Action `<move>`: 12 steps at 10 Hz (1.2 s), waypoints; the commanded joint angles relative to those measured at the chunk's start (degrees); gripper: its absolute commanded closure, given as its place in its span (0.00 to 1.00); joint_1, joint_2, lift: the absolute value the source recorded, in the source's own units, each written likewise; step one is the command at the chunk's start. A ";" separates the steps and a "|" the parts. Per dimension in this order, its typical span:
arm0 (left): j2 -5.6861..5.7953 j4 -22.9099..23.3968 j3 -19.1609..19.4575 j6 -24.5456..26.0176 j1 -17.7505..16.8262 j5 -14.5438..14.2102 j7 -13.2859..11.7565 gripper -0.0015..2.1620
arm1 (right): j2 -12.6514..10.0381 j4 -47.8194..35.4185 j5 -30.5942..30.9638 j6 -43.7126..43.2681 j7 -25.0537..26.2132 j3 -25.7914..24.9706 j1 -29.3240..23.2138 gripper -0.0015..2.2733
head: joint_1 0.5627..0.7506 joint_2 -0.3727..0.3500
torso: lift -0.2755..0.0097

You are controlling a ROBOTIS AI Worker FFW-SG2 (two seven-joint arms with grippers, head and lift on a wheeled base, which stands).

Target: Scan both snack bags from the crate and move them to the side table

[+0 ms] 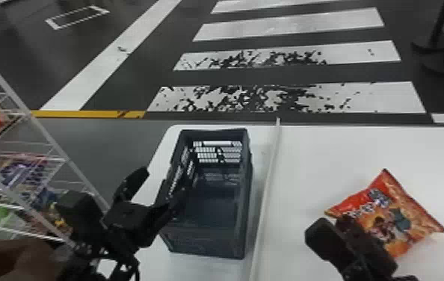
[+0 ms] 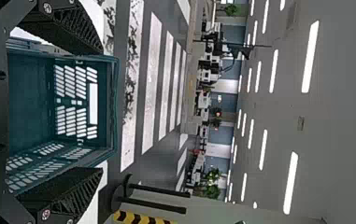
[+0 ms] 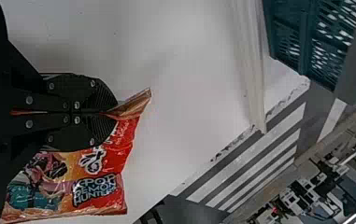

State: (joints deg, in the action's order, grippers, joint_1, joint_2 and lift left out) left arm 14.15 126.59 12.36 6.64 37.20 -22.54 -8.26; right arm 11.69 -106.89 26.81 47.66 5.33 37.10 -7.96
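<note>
In the head view my right gripper [image 1: 330, 225] is over the white table right of the divider, at the near left edge of a red-orange snack bag [image 1: 400, 216]. The right wrist view shows that gripper [image 3: 112, 112] shut, with an edge of the bag [image 3: 102, 172] pinched between its fingers; whether the bag rests on the table I cannot tell. My left gripper [image 1: 164, 183] stands open at the left wall of the dark crate [image 1: 249, 179]. Seen from the left wrist, this gripper [image 2: 103, 111] has its fingers wide apart, with the blue-green crate [image 2: 115, 102] beyond them.
A pale raised strip [image 1: 268, 179] divides the white table [image 1: 314, 149] just right of the crate. A white wire rack [image 1: 51, 140] with packaged goods stands at the left. A blurred brown shape is at the lower left corner. Black posts stand on the floor at far right.
</note>
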 commanded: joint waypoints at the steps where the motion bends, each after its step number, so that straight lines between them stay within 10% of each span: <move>1: -0.09 -0.56 -0.32 0.00 -0.37 -0.05 0.00 0.05 | 0.71 -9.48 -11.43 -5.69 -1.29 -9.23 -4.52 0.99 | 0.70 0.91 | 0.63; 3: 0.00 -0.82 -1.37 0.18 -1.08 0.04 0.00 0.05 | 0.09 -16.51 -28.04 -10.96 -4.72 -21.98 -8.73 0.99 | 0.70 0.89 | 0.63; 7: 0.18 -0.47 -2.43 0.00 -1.25 0.30 0.00 0.05 | -9.40 -10.71 -76.30 -17.99 -16.93 -50.72 -12.69 0.99 | 0.70 0.73 | 0.63; 12: 0.18 0.32 -2.69 -1.05 -0.46 0.30 -0.17 0.05 | -11.42 10.03 -100.55 -21.33 -22.82 -63.90 -13.31 0.99 | 0.70 0.46 | 0.63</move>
State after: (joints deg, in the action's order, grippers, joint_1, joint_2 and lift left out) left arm 14.33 126.80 9.66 5.70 36.62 -22.23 -8.42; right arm 0.27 -99.74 -72.64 26.40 -17.34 -25.64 -21.39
